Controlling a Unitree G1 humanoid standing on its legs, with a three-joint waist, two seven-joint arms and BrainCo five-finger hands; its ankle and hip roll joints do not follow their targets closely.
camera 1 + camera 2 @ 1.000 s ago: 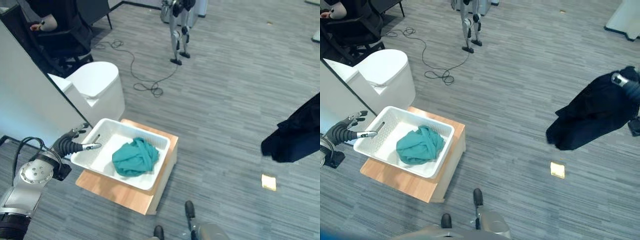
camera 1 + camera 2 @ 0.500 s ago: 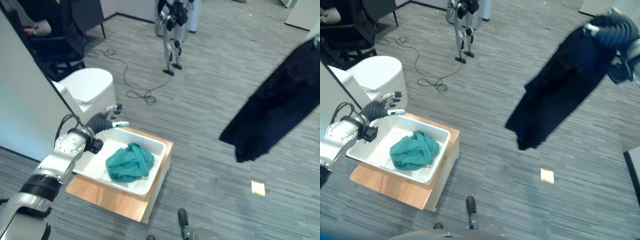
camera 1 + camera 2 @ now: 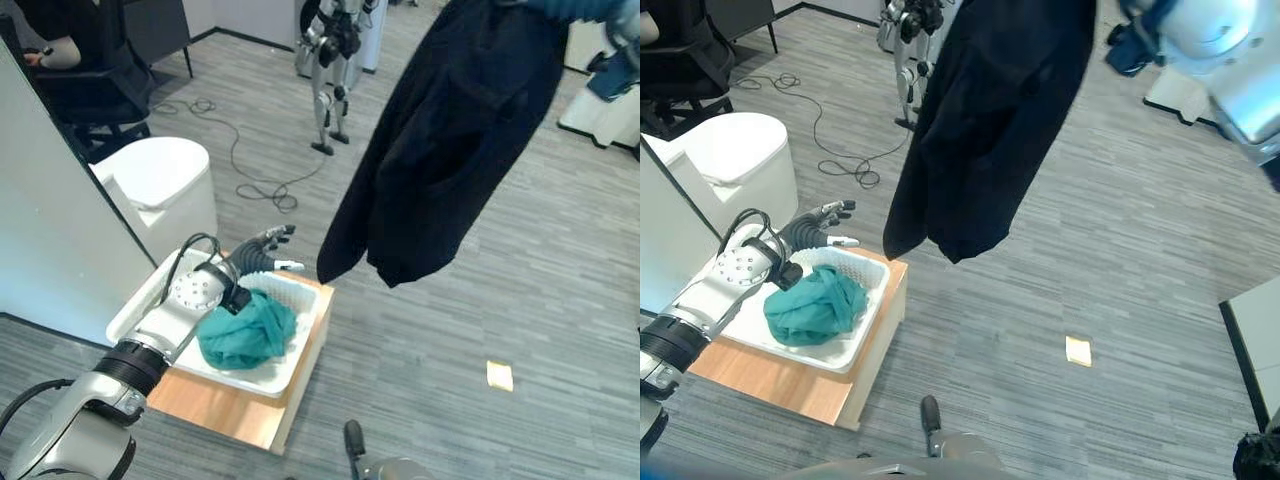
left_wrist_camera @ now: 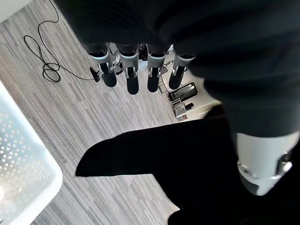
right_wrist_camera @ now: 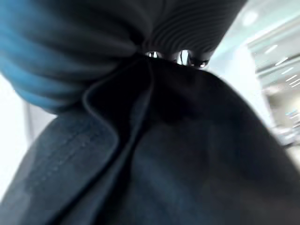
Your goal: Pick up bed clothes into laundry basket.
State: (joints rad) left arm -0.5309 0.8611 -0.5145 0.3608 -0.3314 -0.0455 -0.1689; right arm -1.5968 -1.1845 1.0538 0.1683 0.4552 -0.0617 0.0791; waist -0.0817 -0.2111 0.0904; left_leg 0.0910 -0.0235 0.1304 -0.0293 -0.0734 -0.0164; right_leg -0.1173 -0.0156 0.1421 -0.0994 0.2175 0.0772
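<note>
A dark navy garment point(image 3: 450, 130) hangs long from my right hand point(image 5: 185, 56), whose fingers are curled into its bunched top. Its lower hem point(image 3: 902, 240) dangles just past the far right corner of the white laundry basket point(image 3: 130, 310). A crumpled teal cloth point(image 3: 245, 330) lies inside the basket. My left hand point(image 3: 265, 250) hovers over the basket's far rim with straight fingers point(image 4: 131, 79) and holds nothing, close to the garment's hem point(image 4: 154, 154).
The basket rests on a low wooden stand point(image 3: 220, 410). A white lidded bin point(image 3: 160, 180) and a white panel point(image 3: 50, 230) stand to its left. Another robot point(image 3: 330, 60) and a seated person point(image 3: 60, 50) are at the back. A yellow scrap point(image 3: 498, 375) lies on the floor.
My right hand has swung the dark garment up and left, from the right side to beside the basket. My left hand moved from the basket's left rim to its far rim. The camera shifted.
</note>
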